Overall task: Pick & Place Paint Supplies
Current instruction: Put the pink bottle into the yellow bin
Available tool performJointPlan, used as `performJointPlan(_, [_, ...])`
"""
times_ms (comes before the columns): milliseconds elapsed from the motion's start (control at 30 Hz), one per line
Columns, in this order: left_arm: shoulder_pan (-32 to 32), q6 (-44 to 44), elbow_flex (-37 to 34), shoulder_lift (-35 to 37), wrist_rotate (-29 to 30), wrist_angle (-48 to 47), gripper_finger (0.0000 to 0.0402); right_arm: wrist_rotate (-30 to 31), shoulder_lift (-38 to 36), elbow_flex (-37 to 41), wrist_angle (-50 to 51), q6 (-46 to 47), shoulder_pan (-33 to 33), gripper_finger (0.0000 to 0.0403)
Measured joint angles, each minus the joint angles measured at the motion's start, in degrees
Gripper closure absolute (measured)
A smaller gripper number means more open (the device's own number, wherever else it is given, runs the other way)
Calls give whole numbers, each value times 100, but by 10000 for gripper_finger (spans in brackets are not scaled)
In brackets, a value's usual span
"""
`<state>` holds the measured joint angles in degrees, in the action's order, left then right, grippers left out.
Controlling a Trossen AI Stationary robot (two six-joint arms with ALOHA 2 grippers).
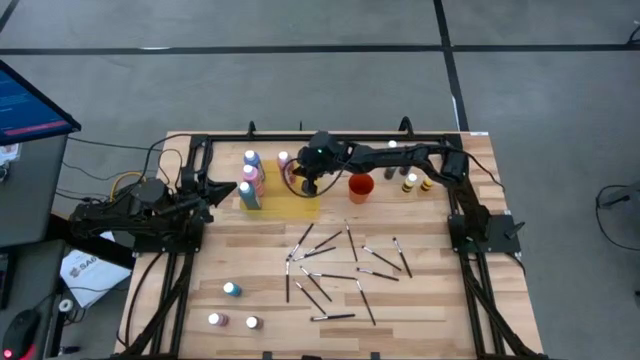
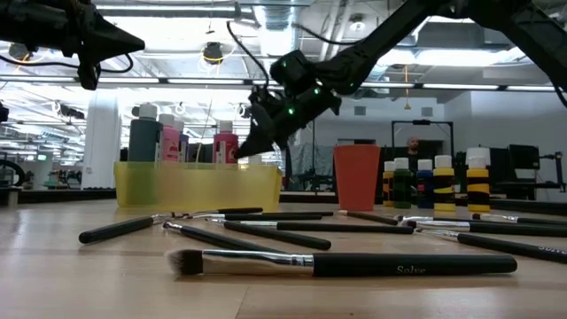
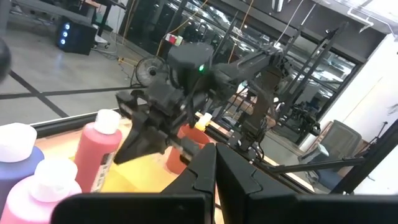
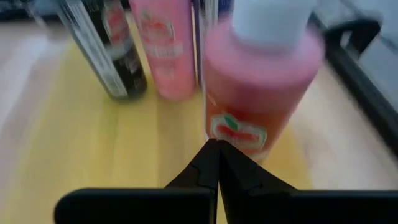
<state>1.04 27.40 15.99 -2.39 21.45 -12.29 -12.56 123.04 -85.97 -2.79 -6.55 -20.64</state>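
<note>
In the overhead view, the left gripper [image 1: 212,190] waits at centre-left, jaws clenched on nothing. Just right of it, a cluster of paint bottles [image 1: 251,175] stands in the yellow tray [image 1: 290,207]. The right gripper [image 1: 305,184], jaws clenched and empty, hovers over the tray beside a pink bottle [image 4: 261,81]. Further right sit the orange cup [image 1: 360,187] and more bottles [image 1: 416,183]. Brushes [image 1: 340,270] lie scattered at lower centre, with three stray bottles [image 1: 232,305] at lower left.
</note>
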Motion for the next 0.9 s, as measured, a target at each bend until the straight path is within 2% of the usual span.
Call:
performJointPlan(433, [0, 0, 0, 0, 0, -2, 401, 39, 11, -110, -364, -116, -3, 403])
performJointPlan(733, [0, -7, 0, 0, 0, -7, 401, 342, -62, -110, 510, -247, -22, 403])
performJointPlan(900, [0, -7, 0, 0, 0, -7, 401, 416, 9, -106, 260, -205, -63, 403])
